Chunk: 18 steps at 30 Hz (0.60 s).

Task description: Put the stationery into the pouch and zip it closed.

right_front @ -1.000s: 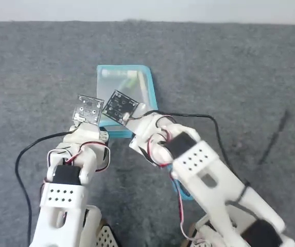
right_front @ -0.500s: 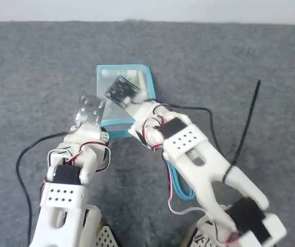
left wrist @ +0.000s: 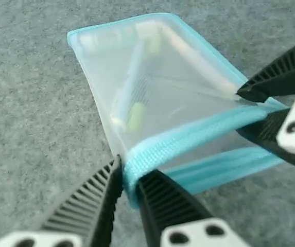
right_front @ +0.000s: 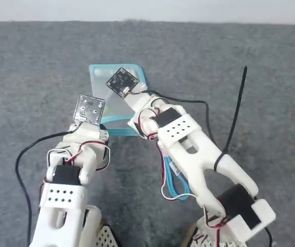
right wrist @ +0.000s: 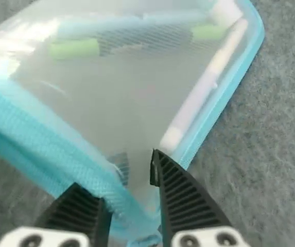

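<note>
Grey mat [right_front: 34,62]; pouch [left wrist: 152,87] (pens [left wrist: 132,113] inside) gripped by left hand [left wrist: 129,174], right hand [right wrist: 119,174].

Grey felt-like mat [right_front: 34,62] covering the whole table, pale plain wall [right_front: 147,10] along its far edge, soft even light

I read the pouch [left wrist: 152,87] as translucent frosted white with turquoise woven trim. The stationery [right wrist: 75,49] inside shows pale blue, lime green and white. The left gripper [left wrist: 129,172] and right gripper [right wrist: 121,177] are ribbed black on white. The table [right_front: 240,46] is mottled grey.
</note>
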Available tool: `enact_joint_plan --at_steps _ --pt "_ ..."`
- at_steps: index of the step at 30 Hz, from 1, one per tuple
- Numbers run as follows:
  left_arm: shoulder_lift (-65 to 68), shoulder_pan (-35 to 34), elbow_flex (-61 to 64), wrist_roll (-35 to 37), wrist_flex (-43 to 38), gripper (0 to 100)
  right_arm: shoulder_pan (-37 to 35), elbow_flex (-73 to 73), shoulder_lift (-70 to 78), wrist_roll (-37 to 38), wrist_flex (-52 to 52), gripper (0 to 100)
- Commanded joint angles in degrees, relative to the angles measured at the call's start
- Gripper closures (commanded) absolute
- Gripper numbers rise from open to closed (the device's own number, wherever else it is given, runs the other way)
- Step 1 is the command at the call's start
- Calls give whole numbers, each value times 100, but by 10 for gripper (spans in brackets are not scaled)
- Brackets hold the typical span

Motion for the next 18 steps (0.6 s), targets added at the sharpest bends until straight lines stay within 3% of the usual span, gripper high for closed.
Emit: enact_joint_plan --at_steps 1,7,18 --pt "18 -158 -321 -70 -79 976 92 -290 -796 334 760 993" --pt "35 -413 -277 -70 -246 840 92 -273 -1604 589 1411 993" --pt "62 -387 268 -79 -1064 837 -681 501 -2343 1064 1314 993"
